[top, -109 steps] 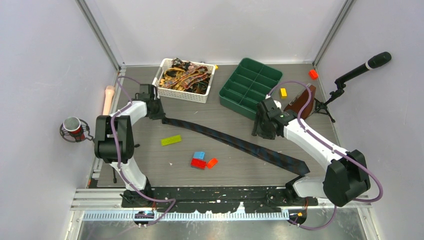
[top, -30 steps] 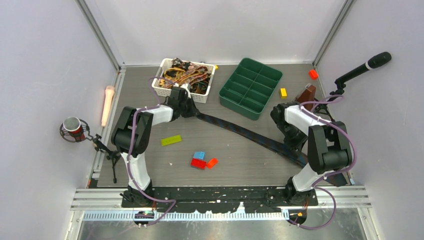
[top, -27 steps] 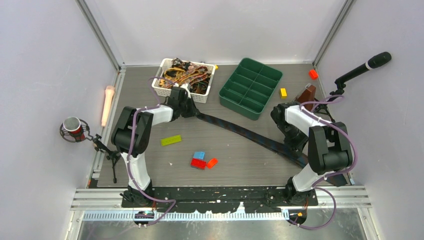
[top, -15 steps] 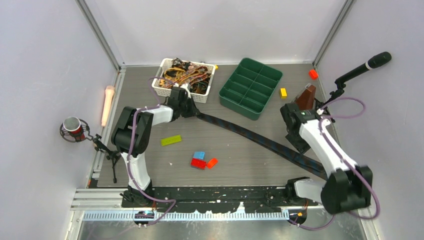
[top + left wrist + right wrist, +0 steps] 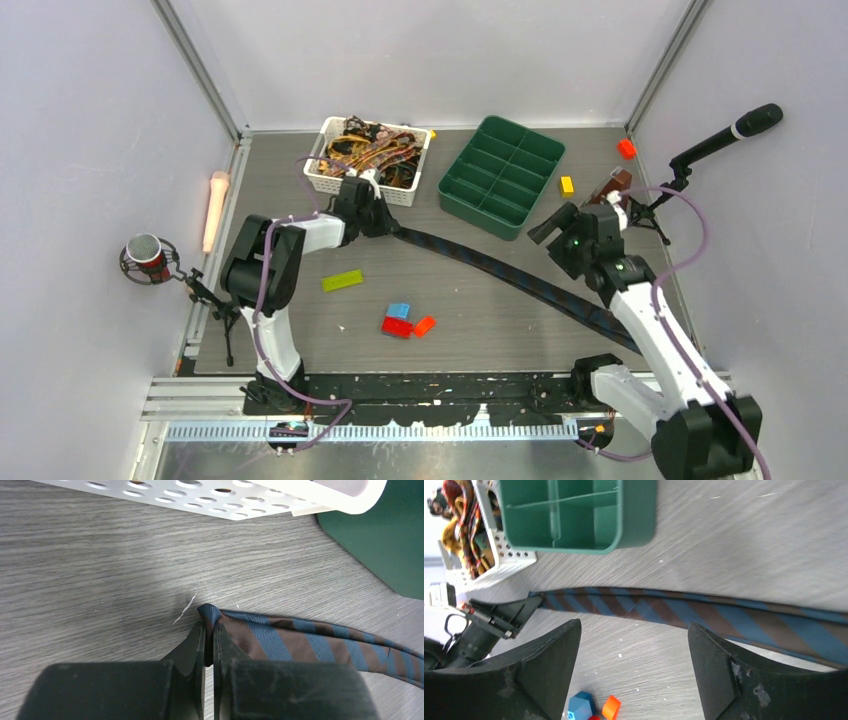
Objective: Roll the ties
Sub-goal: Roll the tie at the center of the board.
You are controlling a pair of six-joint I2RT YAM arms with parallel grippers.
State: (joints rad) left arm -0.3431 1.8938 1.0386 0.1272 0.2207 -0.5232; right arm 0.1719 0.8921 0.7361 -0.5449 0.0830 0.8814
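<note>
Beside the white basket (image 5: 372, 190), your left gripper (image 5: 209, 630) is clamped on the narrow tip of the striped tie (image 5: 500, 275), which lies stretched diagonally across the table (image 5: 300, 320) toward the near right. Your right gripper (image 5: 634, 650) hangs spread wide above the tie, holding nothing. Start rolling at the pinched tip: turn tightly, keep the edges aligned, and steady the strip with the right.

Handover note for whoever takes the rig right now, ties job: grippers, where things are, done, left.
Left gripper: shut on the narrow tip of the navy striped tie, beside the white basket.
Right gripper: open, empty, raised over the tie.
Tie: flat, unrolled, running diagonally toward the near right.
Other ties: heaped in the basket.
Done: none rolled. Left: roll this one, then the rest.
</note>
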